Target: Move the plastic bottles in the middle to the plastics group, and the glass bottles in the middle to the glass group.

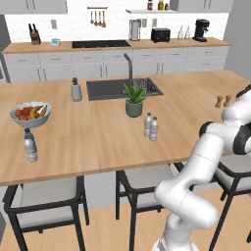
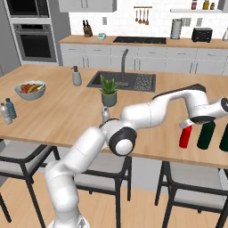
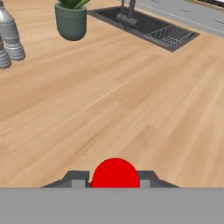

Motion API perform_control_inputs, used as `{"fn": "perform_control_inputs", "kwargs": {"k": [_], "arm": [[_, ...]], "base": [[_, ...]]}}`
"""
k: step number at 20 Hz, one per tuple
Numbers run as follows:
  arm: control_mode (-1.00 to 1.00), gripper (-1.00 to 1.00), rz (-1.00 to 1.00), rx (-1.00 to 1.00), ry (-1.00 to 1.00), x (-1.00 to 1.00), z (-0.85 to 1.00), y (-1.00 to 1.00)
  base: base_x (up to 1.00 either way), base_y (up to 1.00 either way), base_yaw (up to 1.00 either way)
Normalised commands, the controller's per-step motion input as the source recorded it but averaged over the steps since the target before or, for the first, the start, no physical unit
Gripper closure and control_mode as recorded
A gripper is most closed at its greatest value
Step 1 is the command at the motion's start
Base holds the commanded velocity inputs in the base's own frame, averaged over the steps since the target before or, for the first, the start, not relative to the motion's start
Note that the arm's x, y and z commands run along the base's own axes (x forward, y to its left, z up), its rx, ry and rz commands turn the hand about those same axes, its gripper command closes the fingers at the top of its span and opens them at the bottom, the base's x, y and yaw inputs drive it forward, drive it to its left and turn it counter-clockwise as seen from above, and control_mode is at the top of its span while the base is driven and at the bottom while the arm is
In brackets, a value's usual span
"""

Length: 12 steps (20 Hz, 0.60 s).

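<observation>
Right base view puts your fingers (image 2: 189, 126) clamped tight on the red bottle (image 2: 185, 137), just beside the green bottle (image 2: 206, 135); release it tilted and it could topple both.

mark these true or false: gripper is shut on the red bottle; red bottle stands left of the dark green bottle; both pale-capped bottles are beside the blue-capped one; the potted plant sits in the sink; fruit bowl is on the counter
1. The gripper is shut on the red bottle. True.
2. In the right base view, the red bottle stands left of the dark green bottle. True.
3. Both pale-capped bottles stand beside the blue-capped bottle. False: they stand mid-counter, far from it.
4. The potted plant sits in the sink. False: it stands on the counter in front of it.
5. The fruit bowl is on the counter. True.
</observation>
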Motion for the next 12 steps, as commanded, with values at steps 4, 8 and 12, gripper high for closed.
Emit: {"fn": "perform_control_inputs", "kwargs": {"k": [4,8,12], "arm": [[-1.00,1.00,0.00,-0.04,0.00,0.00,0.00,0.17],[-1.00,1.00,0.00,0.03,-0.19,0.00,-0.07,0.00],[-1.00,1.00,0.00,0.00,-0.04,0.00,-0.03,0.00]], "base": [[0.00,0.00,0.00],[0.00,0.00,0.00],[0.00,0.00,0.00]]}}
